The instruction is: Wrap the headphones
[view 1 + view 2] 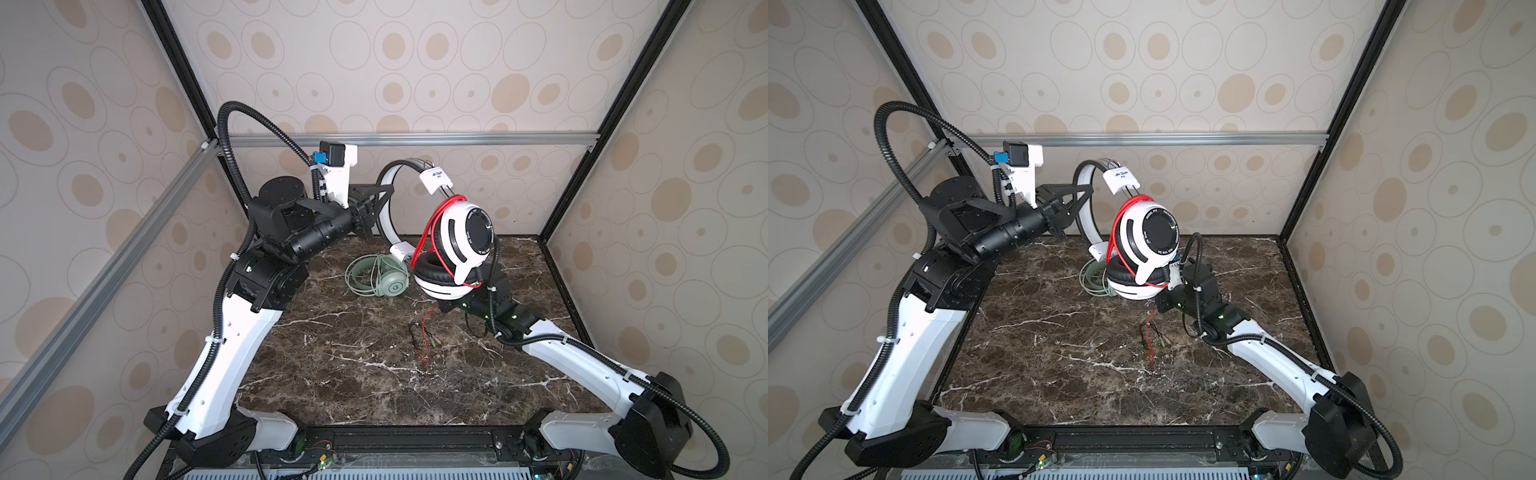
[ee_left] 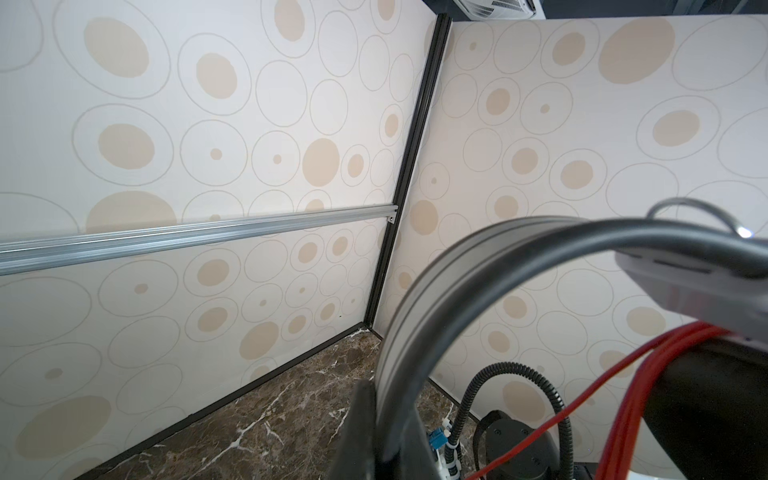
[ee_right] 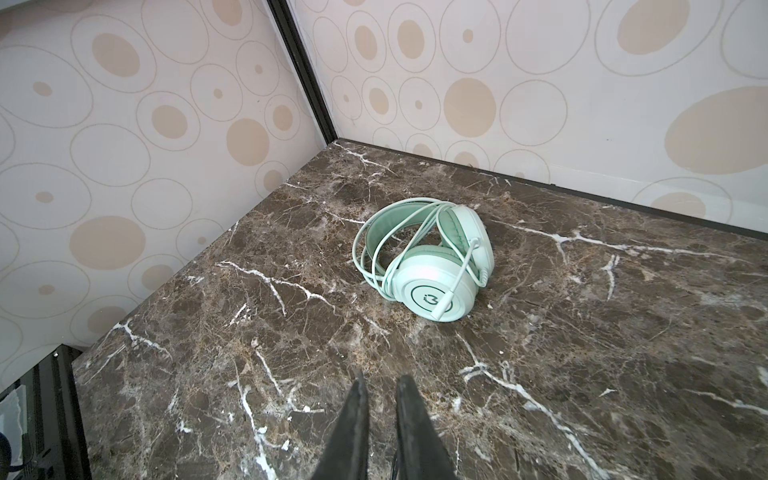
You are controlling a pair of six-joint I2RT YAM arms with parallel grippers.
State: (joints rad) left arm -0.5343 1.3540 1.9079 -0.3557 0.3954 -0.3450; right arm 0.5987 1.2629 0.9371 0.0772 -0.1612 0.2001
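Left hand (image 1: 371, 216) is clamping shut on the grey headband (image 1: 384, 195) of the white-and-black headphones (image 1: 457, 237), holding the pair up off the tabletop (image 1: 353, 374) with the band arching toward the back wall; the left wrist view is showing that band (image 2: 399, 316) curving up out of the closed jaws and over to the right. Below and between the arms, the mint-green headphones (image 3: 432, 286) are lying flat on the tabletop, their pale cable (image 3: 374, 266) looping round band and cups, so that pair is looking done. Further right, the red cable (image 1: 424, 245) is running in several turns round the raised pair's cups, while a loose tail is hanging down to the plugs (image 1: 419, 340) lying on the tabletop. Right hand (image 1: 444, 306) is sitting just under the lower cup, where that tail is starting; its fingers (image 3: 359, 415) are standing nearly together with a thin gap, and I cannot tell whether the cable is pinched between them. Handling judgement: the headphones are looking light and rigid, the band springy, the shells smooth and likely slippery, the ear pads soft. The band is the sound place to hold. The cable is thin and limp, so it is wanting a pinch close to the cups and gentle tension, or the turns may be slipping off.
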